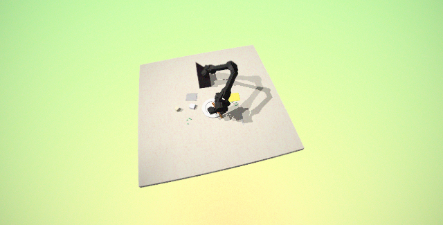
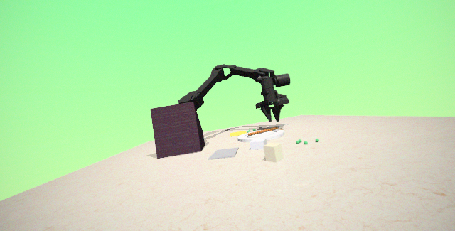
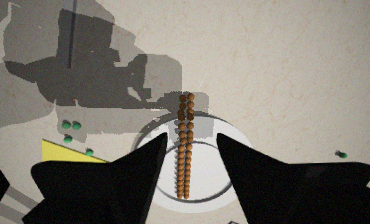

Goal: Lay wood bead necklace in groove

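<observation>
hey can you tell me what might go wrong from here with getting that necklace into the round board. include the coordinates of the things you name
The necklace [image 1: 221,115] [image 2: 263,131] [image 3: 185,150] lies as two tight rows across the bead board [image 1: 204,113] [image 2: 243,139] [image 3: 206,202], so pinching both together could keep it from opening into a ring. One end overhangs the rim and might drag or slip off when lifted. The open gripper [image 1: 212,110] [image 2: 274,121] [image 3: 192,136] is above the board; coming down too far, its fingertips could knock the board.

Doubled orange-brown necklace [image 1: 221,115] [image 2: 264,131] [image 3: 184,150], seemingly across white board [image 1: 205,113] [image 2: 245,139] [image 3: 206,205]
</observation>
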### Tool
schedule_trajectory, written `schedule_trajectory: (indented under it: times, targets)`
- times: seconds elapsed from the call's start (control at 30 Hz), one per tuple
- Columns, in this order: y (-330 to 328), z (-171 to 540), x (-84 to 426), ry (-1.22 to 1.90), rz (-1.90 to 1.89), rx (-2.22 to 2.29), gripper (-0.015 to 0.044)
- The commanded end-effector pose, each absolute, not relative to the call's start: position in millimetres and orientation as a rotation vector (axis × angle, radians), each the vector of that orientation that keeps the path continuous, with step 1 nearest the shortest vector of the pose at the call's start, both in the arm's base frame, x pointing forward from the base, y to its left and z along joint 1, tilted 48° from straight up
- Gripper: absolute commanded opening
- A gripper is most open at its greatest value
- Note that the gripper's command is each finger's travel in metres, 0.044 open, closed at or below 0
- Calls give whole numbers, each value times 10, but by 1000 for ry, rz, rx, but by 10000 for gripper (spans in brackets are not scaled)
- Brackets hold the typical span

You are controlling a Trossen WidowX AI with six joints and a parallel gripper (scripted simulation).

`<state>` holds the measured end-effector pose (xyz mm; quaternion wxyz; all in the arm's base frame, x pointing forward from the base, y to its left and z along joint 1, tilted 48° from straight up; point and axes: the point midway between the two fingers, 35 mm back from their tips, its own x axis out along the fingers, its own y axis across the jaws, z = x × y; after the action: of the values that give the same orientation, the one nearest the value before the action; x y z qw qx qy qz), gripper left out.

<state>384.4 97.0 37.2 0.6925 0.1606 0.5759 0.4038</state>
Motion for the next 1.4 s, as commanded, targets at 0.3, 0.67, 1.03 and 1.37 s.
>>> schedule_trajectory:
  times: [0.3,0.67,1.03,1.37]
  targets:
    - [1052,299,3841,1290,902,359,250]
    - [1183,180,3831,1295,900,362,250]
    - [1228,157,3828,1294,907,358,145]
    - [1228,157,3828,1294,907,358,0]
